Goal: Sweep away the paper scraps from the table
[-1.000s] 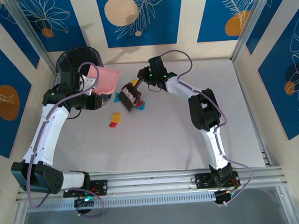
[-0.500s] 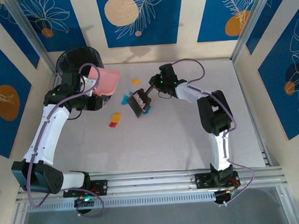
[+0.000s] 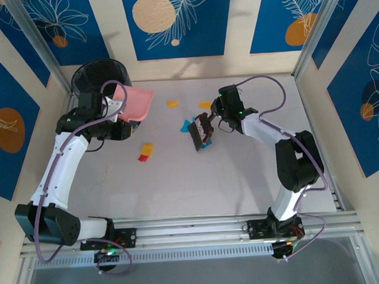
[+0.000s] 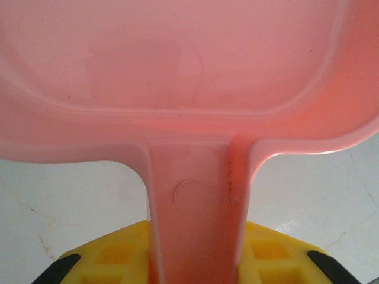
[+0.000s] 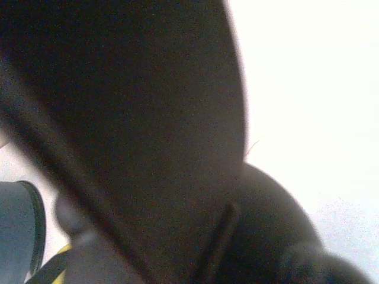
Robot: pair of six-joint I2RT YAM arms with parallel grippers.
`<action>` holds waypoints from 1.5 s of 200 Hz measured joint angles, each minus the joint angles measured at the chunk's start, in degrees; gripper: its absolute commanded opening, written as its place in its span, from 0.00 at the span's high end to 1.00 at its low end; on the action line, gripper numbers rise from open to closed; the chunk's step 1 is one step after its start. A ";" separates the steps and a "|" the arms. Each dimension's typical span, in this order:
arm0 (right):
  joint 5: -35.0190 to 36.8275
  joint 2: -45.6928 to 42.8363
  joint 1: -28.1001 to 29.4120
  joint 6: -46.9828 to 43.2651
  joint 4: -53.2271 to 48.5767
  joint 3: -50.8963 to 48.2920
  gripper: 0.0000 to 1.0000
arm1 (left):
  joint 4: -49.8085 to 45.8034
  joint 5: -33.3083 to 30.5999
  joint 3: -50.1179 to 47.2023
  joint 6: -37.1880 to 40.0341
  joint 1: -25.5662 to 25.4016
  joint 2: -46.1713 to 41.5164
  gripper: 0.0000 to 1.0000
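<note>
Paper scraps lie on the table (image 3: 241, 171): two orange ones (image 3: 173, 104) (image 3: 205, 105) at the back, a teal one (image 3: 186, 125) just left of the brush, and a yellow one (image 3: 147, 148) with a red one (image 3: 143, 158) further left. My right gripper (image 3: 215, 119) is shut on the dark brush (image 3: 201, 131), whose head rests on the table mid-back. In the right wrist view the brush (image 5: 148, 118) is a dark blur hiding the jaws. My left gripper (image 3: 116, 112) is shut on the handle of the pink dustpan (image 3: 136, 103) (image 4: 177, 71), tilted at the back left; its yellow jaws flank the handle (image 4: 195, 225).
A black round bin (image 3: 100, 77) stands in the back left corner behind the dustpan. Aluminium rails (image 3: 199, 229) edge the table, and patterned blue-and-cream walls close it in on three sides.
My right gripper has carried the brush to the right, away from the dustpan, dragging teal scraps with it and uncovering an orange scrap. The left arm and dustpan have stayed put.
</note>
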 measured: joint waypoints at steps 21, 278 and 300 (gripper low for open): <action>1.16 -1.99 0.76 -3.28 -0.15 -0.02 1.00 | 0.00 0.00 0.00 0.00 -0.04 0.00 1.00; -35.54 24.11 16.13 -1.86 11.45 21.00 1.00 | 0.87 -0.63 -0.55 0.02 -0.20 0.33 1.00; -33.94 24.48 16.00 -2.10 9.53 21.00 1.00 | 0.90 -0.66 -0.55 0.02 -0.20 0.33 1.00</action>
